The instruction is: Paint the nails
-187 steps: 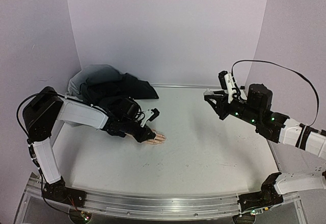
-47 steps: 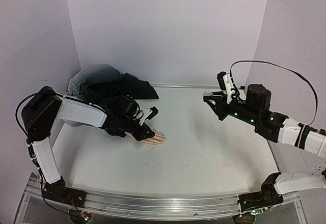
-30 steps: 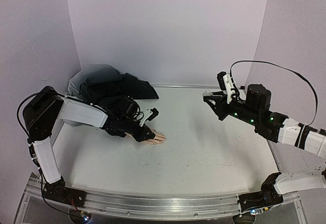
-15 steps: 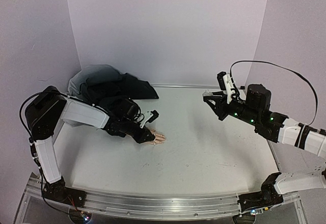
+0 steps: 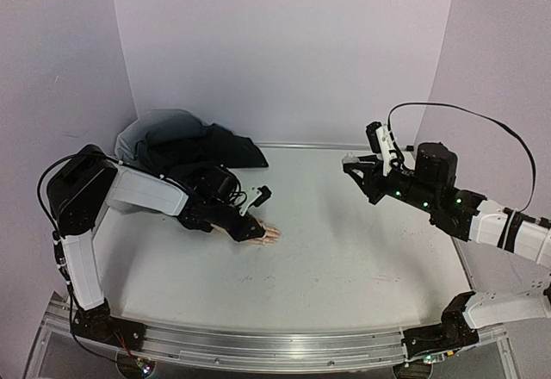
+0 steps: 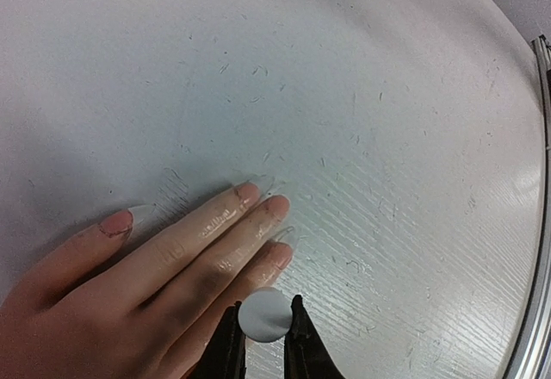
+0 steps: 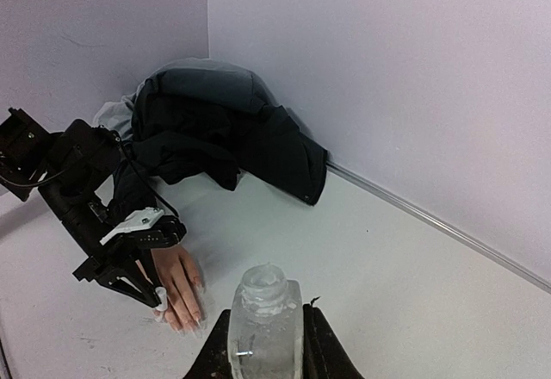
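Note:
The pale peach mannequin hand lies flat on the white table, coming out of a dark sleeve. In the left wrist view its fingers are outstretched and the nails show at the fingertips. My left gripper is shut on a small white round brush cap, just above the lowest finger. It also shows in the top view and the right wrist view. My right gripper is shut on a small clear open bottle, held in the air at the right.
A heap of dark and grey clothing lies at the back left corner against the wall and joins the sleeve. A metal rail edges the table. Purple walls close the back and sides.
My left arm has shifted slightly over the mannequin hand's fingers, still holding the cap. The right arm and the bottle have stayed in place.

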